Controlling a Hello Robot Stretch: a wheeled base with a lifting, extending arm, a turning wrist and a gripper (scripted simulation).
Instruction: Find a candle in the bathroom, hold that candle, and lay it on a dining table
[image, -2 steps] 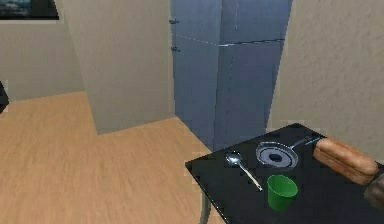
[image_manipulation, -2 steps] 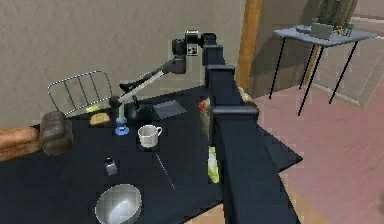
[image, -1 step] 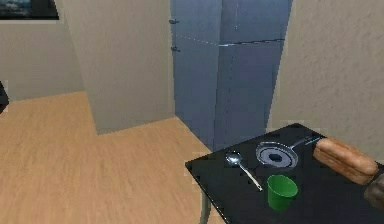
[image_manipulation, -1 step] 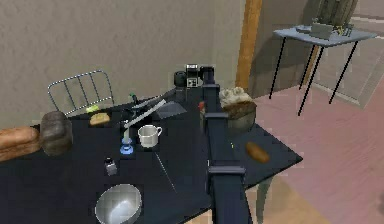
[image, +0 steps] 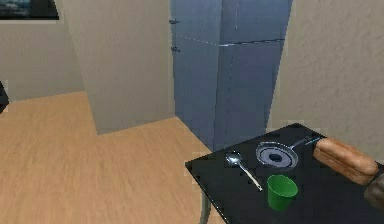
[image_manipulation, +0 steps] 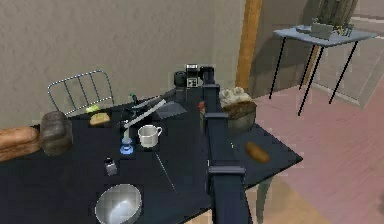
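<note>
On the black dining table (image_manipulation: 190, 165) a small blue and white thing (image_manipulation: 127, 148) stands beside a white cup (image_manipulation: 150, 135); its shape is too small to name. My arm (image_manipulation: 222, 150) rises over the table as a dark bar to two white marker squares (image_manipulation: 192, 76). Left of them the gripper (image_manipulation: 130, 121) reaches down-left with thin grey fingers (image_manipulation: 148, 108), ending just above the blue and white thing. I cannot tell whether the gripper holds anything. In the forward view the same table's corner (image: 225, 185) lies at the lower right.
The table carries a dark pot (image_manipulation: 55, 131), metal bowl (image_manipulation: 118, 205), bread pieces (image_manipulation: 258, 152), a basket (image_manipulation: 238, 106), a green cup (image: 281, 191), spoon (image: 243, 169) and pan (image: 280, 155). A blue-grey fridge (image: 225, 65) stands ahead. A second table (image_manipulation: 325, 38) stands far right.
</note>
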